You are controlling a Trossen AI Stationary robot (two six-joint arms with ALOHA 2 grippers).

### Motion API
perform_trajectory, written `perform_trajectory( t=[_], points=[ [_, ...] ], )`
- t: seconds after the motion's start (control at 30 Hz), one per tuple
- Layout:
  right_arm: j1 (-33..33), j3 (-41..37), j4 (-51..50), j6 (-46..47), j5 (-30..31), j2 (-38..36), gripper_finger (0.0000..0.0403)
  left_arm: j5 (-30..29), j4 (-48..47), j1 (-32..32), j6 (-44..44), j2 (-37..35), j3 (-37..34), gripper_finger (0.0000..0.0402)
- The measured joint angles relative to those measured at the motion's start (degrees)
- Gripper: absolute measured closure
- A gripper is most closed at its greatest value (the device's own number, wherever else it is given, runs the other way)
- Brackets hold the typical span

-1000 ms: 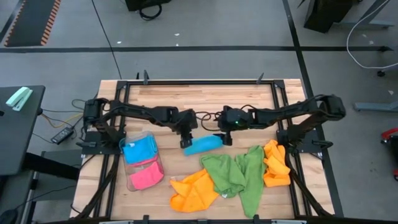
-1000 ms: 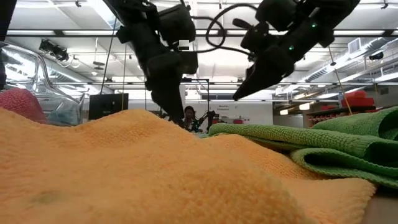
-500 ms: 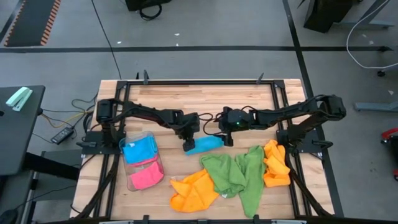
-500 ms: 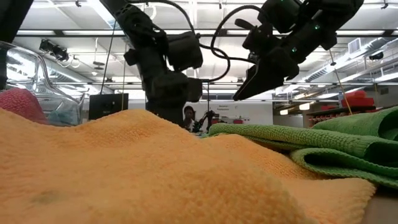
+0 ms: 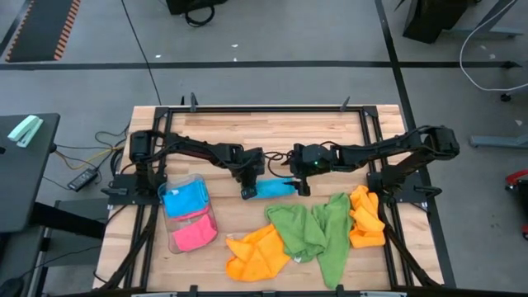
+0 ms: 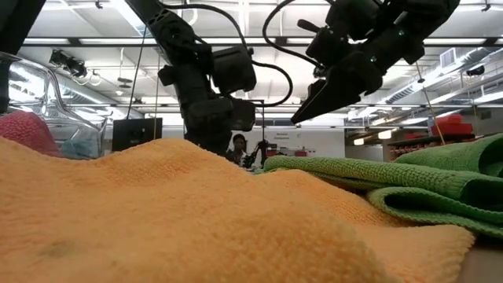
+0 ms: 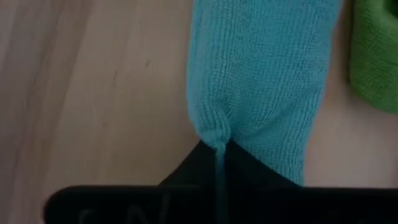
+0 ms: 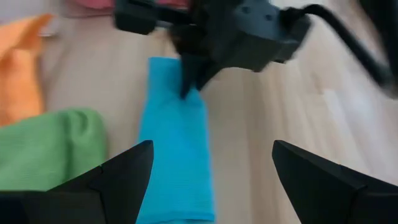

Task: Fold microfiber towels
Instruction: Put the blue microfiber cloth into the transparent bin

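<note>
overhead, table-level, two close wrist views

Robotics lab, wooden bench (image 5: 264, 132), ceiling strip lights (image 6: 259, 41), monitors (image 6: 135, 132)

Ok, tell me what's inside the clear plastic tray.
Inside the clear tray, a blue towel lies at the end nearer the arms and a pink towel at the other. Whether more lies beneath them is covered.

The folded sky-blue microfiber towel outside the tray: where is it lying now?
In the high view the folded sky-blue microfiber towel lies mid-table between both arms, the left pincer shut on its end, with the crumpled green microfiber towel nearest.
</note>
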Motion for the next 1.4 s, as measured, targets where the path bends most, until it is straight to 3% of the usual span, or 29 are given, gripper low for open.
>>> perform_trajectory(
  t=[0.17,0.4,0.6,0.73,1.4],
  points=[
    [-0.03,0.00,-0.67,0.52,-3.00,1.15,0.0064,-0.77,-1.70,1.29,2.90,-2.11,-0.19,0.0373],
    [0.57,0.01,7.16,-2.33,-3.80,8.28,0.0064,-0.85,-8.29,1.30,6.42,-3.64,2.49,0.0387],
    [3.26,0.22,11.74,-7.58,5.07,10.62,0.0064,-0.89,-8.11,0.98,9.05,-4.62,2.99,0.0384],
    [0.89,0.26,11.14,-3.71,2.80,8.33,0.0069,-2.42,-8.77,0.03,11.35,-5.90,3.04,0.0387],
    [-3.47,0.24,10.33,5.62,-4.34,12.15,0.0077,-32.64,-10.89,-10.84,24.04,-6.87,4.50,0.0386]
  ],
)
